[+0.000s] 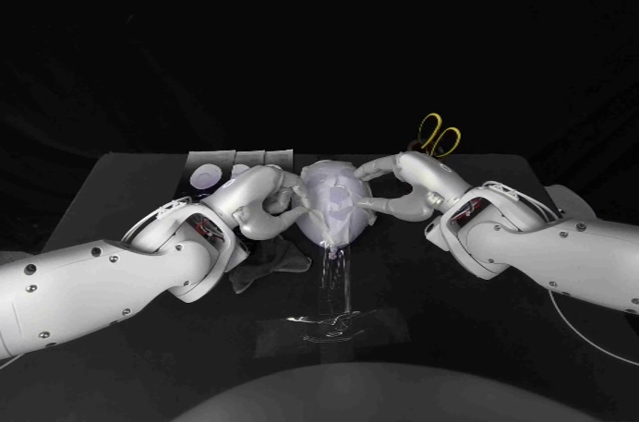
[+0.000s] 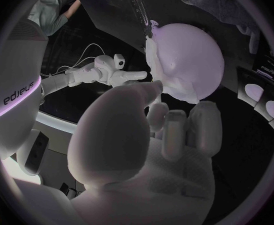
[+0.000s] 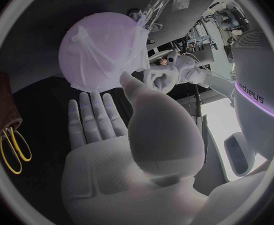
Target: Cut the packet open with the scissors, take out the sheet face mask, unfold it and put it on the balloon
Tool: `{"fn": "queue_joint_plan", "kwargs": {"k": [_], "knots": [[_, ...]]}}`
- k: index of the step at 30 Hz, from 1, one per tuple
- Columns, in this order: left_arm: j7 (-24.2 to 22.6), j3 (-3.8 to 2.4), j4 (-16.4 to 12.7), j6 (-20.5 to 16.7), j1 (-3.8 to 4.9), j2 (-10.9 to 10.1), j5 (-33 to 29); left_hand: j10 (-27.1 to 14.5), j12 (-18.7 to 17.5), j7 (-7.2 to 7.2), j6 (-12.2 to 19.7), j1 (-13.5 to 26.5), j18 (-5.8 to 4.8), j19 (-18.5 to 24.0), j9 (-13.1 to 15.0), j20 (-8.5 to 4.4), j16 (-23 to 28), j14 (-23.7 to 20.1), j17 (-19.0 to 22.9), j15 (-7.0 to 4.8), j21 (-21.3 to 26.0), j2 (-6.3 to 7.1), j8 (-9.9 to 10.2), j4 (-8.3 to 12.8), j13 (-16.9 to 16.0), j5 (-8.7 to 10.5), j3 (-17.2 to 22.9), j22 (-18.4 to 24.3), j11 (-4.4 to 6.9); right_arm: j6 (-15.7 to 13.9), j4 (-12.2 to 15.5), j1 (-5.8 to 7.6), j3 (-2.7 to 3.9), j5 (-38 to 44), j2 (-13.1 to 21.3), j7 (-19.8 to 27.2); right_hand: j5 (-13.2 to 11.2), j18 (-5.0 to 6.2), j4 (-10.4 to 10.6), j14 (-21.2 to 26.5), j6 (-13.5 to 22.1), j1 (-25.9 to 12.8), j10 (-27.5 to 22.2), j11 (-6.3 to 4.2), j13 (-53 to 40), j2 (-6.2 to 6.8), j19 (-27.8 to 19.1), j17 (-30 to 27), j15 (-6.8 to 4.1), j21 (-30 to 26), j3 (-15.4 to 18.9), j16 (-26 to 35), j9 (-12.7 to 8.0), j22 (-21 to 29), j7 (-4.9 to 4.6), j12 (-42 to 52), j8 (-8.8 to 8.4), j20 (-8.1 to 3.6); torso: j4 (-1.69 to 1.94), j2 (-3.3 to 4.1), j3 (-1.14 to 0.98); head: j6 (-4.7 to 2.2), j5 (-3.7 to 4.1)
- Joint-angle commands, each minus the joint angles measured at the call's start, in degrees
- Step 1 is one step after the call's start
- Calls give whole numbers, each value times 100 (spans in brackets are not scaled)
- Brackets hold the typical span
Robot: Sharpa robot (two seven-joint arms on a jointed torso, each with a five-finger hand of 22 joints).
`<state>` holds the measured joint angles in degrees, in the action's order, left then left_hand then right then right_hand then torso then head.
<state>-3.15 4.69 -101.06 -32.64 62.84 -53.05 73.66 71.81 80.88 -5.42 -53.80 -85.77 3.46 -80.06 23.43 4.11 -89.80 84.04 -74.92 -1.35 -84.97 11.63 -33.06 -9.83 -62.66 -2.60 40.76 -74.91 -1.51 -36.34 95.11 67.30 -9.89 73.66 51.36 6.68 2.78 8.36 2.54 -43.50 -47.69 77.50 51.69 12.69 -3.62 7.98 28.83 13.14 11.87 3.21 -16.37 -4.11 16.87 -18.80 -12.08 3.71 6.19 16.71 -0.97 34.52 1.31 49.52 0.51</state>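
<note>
A pale balloon [image 1: 331,210] stands at the table's middle on a clear stand [image 1: 333,288]. The white sheet face mask [image 1: 328,184] lies draped over the balloon [image 2: 190,60] [image 3: 99,47], wrinkled. My left hand [image 1: 264,200] is against the balloon's left side; in the left wrist view its thumb and a finger pinch the mask's edge [image 2: 154,80]. My right hand [image 1: 406,186] is against the right side, its fingers spread and its thumb tip pressing on the mask [image 3: 106,60]. The yellow-handled scissors [image 1: 440,138] [image 3: 12,150] lie at the back right, apart from both hands.
Silvery packets [image 1: 243,158] printed with round white shapes [image 1: 205,174] lie at the back left. A dark crumpled cloth [image 1: 271,258] sits under my left wrist. A clear scrap [image 1: 333,327] lies in front of the stand.
</note>
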Motion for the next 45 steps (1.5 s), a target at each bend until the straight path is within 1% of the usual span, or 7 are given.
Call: {"fn": "queue_joint_plan", "kwargs": {"k": [1,9,16,23,31,38,45], "knots": [[-40,-3,-60,179,3,-72,-128,39,13,-28,-15,57,-48,-42,193,4,-20,596,-1508,-28,-33,0,-26,-5,-3,-20,24,-221,4,48,7,-5,2,43,1,17,4,7,10,-21,-29,42,33,10,-6,5,-40,-7,4,-16,37,27,-6,5,-307,1,34,-1,3,0,0,5,-8],[37,9,-115,421,0,-246,-210,49,16,-26,-13,81,-48,-41,203,3,-20,596,-1508,-29,-32,2,-34,14,-19,-20,41,-219,5,35,5,-14,2,41,2,25,3,8,11,9,-32,43,34,11,-5,2,-42,-19,4,-16,43,32,-8,12,-306,-1,35,-1,-4,2,0,15,-23],[95,14,3,583,-1,-304,-251,69,24,-23,-12,124,-49,-44,222,2,-20,596,-1508,-31,-34,9,-51,46,-51,-20,69,-224,9,29,7,-19,2,41,-1,28,3,7,12,15,-33,44,34,11,-5,1,-45,-22,5,-17,46,35,-8,16,-306,-2,36,-1,-10,8,-4,12,-34],[147,18,110,747,-2,-303,-279,76,27,-22,-12,137,-50,-49,228,2,-20,596,-1508,-32,-36,10,-56,56,-61,-20,78,-231,10,25,9,-20,2,41,3,26,4,7,12,31,-36,47,35,11,-4,-2,-48,-30,6,-17,52,40,-10,24,-305,-3,36,0,-12,9,-2,28,-43],[219,25,232,903,-4,-284,-273,82,30,-21,-12,144,-50,-49,231,2,-20,596,-1508,-33,-36,9,-58,60,-69,-19,84,-231,11,23,9,-20,2,41,2,26,4,7,12,52,-40,51,35,11,-3,-5,-50,-40,8,-17,59,46,-12,31,-305,-5,37,0,-8,3,-5,31,-44],[259,42,298,1045,-6,-262,-278,85,31,-21,-11,147,-51,-52,233,2,-20,596,-1508,-33,-37,9,-59,62,-74,-19,86,-236,11,20,11,-20,2,41,3,28,4,7,12,52,-40,51,35,11,-3,-5,-50,-40,8,-17,59,46,-12,31,-305,-5,37,0,-8,9,-1,40,-45],[333,56,375,1224,-8,-257,-241,96,36,-19,-10,160,-53,-57,238,1,-20,596,-1508,-34,-40,9,-64,72,-92,-20,96,-243,13,21,11,-20,2,41,2,27,3,7,12,76,-42,55,35,11,-2,-7,-48,-50,9,-17,64,51,-14,36,-304,-7,37,0,-7,8,-3,48,-55]]}}
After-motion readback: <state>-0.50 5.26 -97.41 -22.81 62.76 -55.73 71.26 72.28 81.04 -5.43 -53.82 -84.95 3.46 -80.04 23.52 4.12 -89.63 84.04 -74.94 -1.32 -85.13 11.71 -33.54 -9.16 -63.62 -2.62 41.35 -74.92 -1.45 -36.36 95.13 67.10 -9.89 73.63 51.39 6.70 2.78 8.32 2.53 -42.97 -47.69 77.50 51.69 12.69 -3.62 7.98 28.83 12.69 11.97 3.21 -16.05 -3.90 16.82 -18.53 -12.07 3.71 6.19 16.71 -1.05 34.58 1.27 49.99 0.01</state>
